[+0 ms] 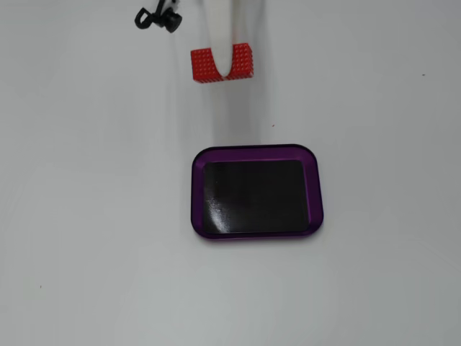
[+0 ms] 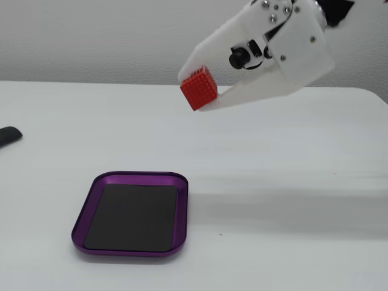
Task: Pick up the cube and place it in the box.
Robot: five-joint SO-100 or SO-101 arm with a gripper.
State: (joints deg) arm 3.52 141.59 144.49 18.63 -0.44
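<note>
The red cube is a small ribbed block held between the white fingers of my gripper, lifted well above the white table. In a fixed view from above, the cube shows at the top, partly covered by one white finger. The box is a purple-rimmed tray with a black base, empty, lying on the table below the cube in that view. In the side fixed view the box sits at lower left, down and to the left of the gripper.
A black part with cable shows at the top edge of the view from above. A dark object lies at the left edge of the table in the side view.
</note>
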